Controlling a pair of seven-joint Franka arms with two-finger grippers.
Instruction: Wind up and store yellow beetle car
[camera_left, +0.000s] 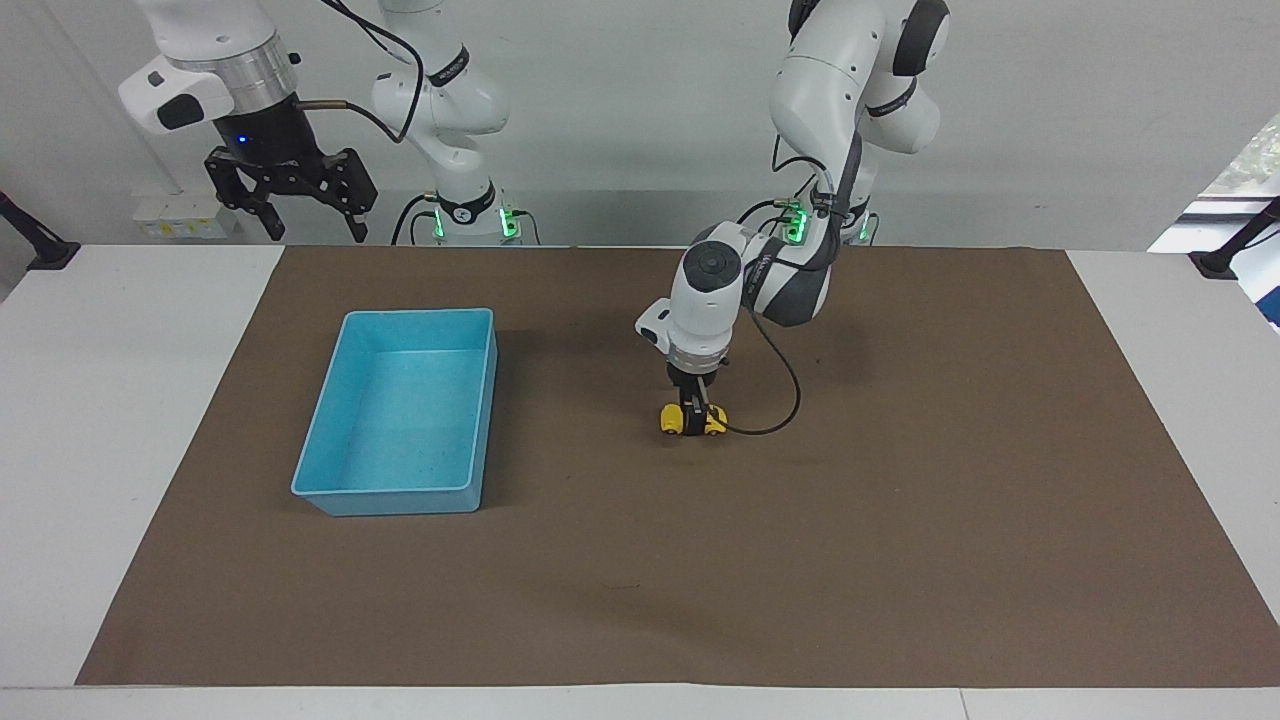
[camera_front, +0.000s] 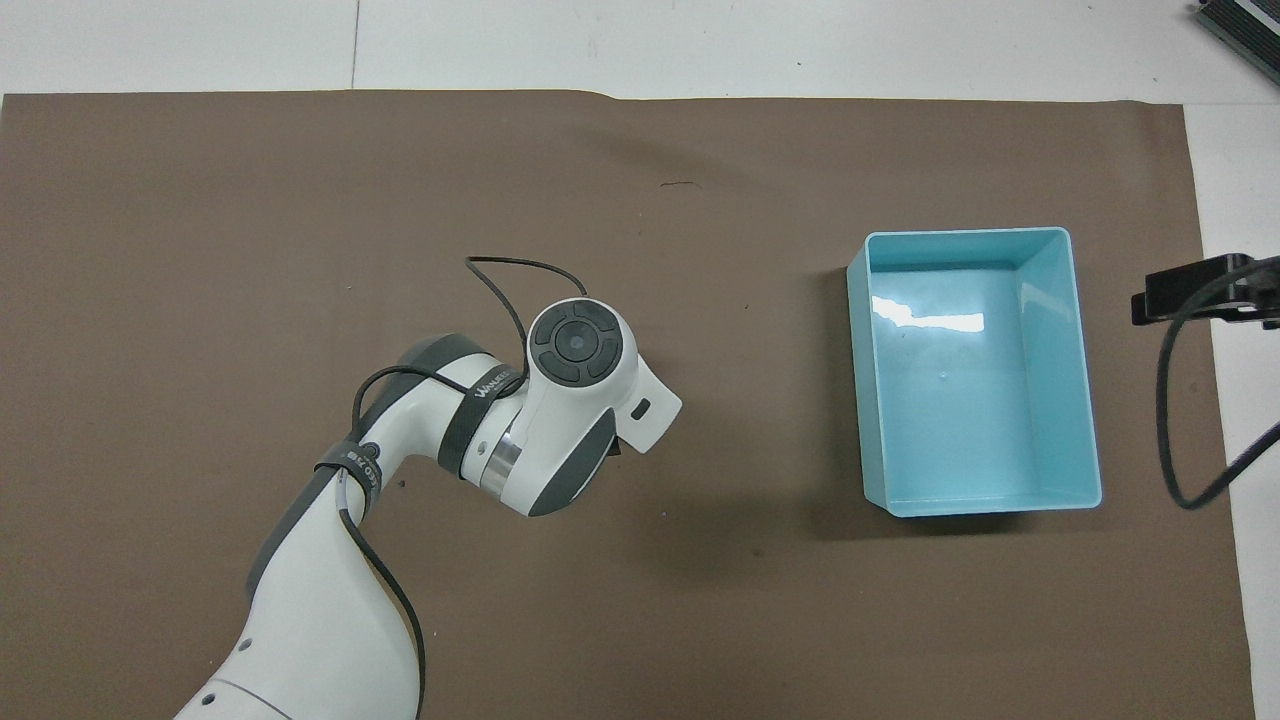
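The yellow beetle car (camera_left: 668, 421) stands on the brown mat, about level with the tray and toward the left arm's end from it. My left gripper (camera_left: 693, 420) is down over the car's middle, so only the car's two ends show. In the overhead view the left arm's wrist (camera_front: 575, 400) hides the car. My right gripper (camera_left: 316, 236) is open and empty, held high above the table near the right arm's end, where it waits. Its black edge shows in the overhead view (camera_front: 1200, 290).
A light blue tray (camera_left: 390, 500) stands empty on the mat toward the right arm's end; it also shows in the overhead view (camera_front: 980, 505). The brown mat (camera_left: 900, 560) covers most of the white table. The left arm's black cable (camera_left: 790, 400) loops beside the car.
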